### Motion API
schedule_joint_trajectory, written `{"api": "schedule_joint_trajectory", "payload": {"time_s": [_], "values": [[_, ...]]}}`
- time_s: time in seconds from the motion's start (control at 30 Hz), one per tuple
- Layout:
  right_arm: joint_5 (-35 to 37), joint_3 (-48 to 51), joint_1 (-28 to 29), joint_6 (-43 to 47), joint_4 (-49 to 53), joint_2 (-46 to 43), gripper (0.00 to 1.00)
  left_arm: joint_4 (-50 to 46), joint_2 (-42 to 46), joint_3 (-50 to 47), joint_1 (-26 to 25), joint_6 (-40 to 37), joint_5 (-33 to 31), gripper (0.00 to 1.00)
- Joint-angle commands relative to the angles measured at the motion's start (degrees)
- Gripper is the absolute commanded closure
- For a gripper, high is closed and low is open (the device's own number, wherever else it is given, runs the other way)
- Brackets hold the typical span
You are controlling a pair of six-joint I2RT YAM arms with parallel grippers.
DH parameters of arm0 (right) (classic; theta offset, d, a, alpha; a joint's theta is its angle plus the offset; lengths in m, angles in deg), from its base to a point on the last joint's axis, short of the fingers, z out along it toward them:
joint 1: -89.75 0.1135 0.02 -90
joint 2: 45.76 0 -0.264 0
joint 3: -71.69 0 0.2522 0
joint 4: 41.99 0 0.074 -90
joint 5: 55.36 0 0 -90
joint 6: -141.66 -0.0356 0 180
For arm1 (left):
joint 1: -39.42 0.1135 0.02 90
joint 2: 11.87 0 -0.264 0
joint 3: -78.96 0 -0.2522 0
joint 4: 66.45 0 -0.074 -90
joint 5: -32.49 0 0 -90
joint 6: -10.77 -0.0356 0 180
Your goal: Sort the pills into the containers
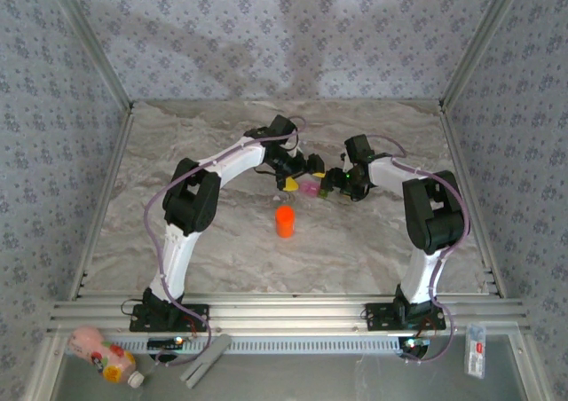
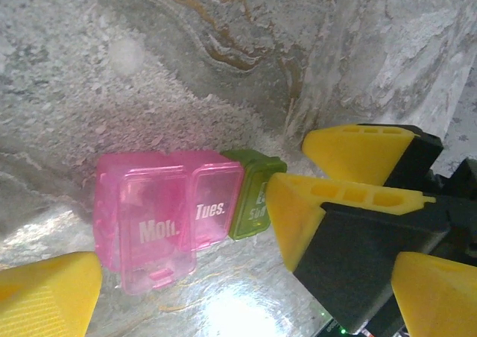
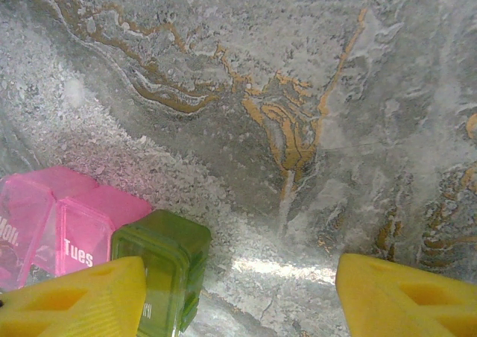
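The containers [image 1: 310, 189] are a small pill case lying at mid-table: pink compartments [image 2: 171, 218] marked Mon. and Tues., joined to a green one [image 2: 250, 195]. My left gripper [image 1: 300, 176] hovers over it from the left, open [image 2: 238, 307], its yellow fingers wide apart either side of the case. From the right comes my right gripper [image 1: 330, 186], open [image 3: 242, 300]; its left finger [image 3: 74, 300] lies against the green compartment [image 3: 160, 259], and its fingers [image 2: 313, 210] show beside the green end. The pills are out of view.
A small orange bottle [image 1: 285, 221] stands upright just in front of the case, between the two arms. Patterned walls and metal rails [image 1: 106, 82] enclose the marble table. A pink bottle [image 1: 102, 357] lies below the near edge.
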Motion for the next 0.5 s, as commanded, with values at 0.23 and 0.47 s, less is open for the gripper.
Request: {"api": "schedule_joint_trajectory", "payload": {"time_s": [0.23,0.47], "values": [[0.5,0.9,0.6,0.0,-0.6,2.4,0.30,3.5,-0.8,0.3,0.0,2.5,3.3,0.00],[0.6,1.0,0.7,0.1,-0.6,2.6,0.30,5.8,0.0,0.5,-0.3,4.3,4.2,0.00]]}}
